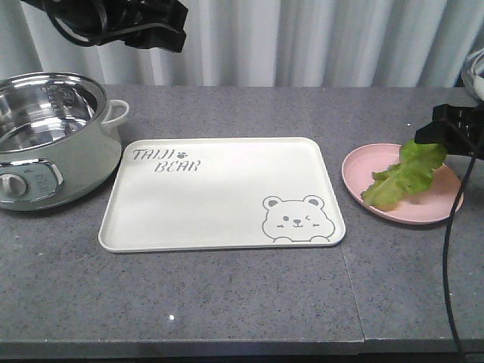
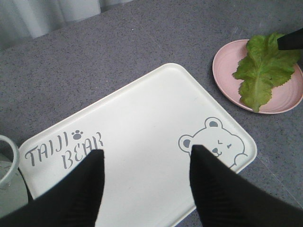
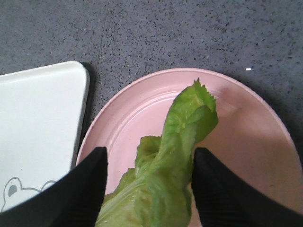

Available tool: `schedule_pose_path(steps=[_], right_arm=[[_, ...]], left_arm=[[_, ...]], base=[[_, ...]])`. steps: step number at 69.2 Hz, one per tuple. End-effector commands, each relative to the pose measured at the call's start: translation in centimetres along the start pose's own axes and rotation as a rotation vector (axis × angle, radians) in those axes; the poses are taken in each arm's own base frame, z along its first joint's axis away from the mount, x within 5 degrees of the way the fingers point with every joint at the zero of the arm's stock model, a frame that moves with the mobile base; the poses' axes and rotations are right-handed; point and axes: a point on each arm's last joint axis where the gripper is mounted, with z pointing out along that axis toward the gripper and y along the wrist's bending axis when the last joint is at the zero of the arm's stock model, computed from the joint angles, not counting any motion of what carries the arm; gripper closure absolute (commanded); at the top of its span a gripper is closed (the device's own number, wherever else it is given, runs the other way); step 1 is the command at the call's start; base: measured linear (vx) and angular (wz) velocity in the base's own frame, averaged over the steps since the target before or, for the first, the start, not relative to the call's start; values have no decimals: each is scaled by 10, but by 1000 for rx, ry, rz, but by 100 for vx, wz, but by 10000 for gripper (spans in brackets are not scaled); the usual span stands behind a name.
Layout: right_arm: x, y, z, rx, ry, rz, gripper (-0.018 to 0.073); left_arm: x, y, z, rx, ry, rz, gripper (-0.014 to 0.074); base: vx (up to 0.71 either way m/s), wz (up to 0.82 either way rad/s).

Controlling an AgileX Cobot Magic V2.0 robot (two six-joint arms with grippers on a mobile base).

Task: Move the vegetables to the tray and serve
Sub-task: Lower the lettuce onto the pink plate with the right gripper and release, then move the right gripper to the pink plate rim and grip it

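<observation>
The lettuce (image 1: 404, 175) is on the pink plate (image 1: 361, 162), which sits right of the tray (image 1: 219, 197) and just apart from it. The leaf's near-left end rests on the plate, and its far-right end reaches up to the right gripper (image 3: 149, 151). In the right wrist view the leaf stands bunched and folded between the two fingers (image 3: 90, 189), its raised fold against the right one only. The fingers are well apart, and the leaf is not pressed between them. The left gripper (image 2: 147, 150) hangs well above the table (image 1: 227, 302) at the far left, fingers spread wide with nothing between them. Its view looks down on the tray's lettering and bear face. A steel pot (image 1: 53, 144) stands left of the tray
</observation>
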Motion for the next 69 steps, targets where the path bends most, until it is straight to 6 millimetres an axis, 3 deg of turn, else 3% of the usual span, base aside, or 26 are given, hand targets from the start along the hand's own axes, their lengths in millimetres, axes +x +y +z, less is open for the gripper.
schedule_pose_path(steps=[1, 21, 40, 54, 69], right_arm=[[-16, 15, -27, 22, -68, -29, 159], [-22, 8, -30, 122, -125, -35, 159], [-27, 13, -33, 90, -172, -31, 159], [-30, 33, -64, 107, -224, -93, 159], [-25, 48, -103, 235, -244, -120, 159]], left_arm=[[-9, -6, -25, 14, -111, 2, 198], [-8, -6, -24, 15, -103, 2, 198], [-7, -6, -24, 16, -92, 1, 198], [-5, -7, -24, 16, -71, 2, 198], [-4, -6, -24, 16, -54, 2, 198]], base=[[0, 0], [0, 0], [0, 0], [0, 0], [0, 0]])
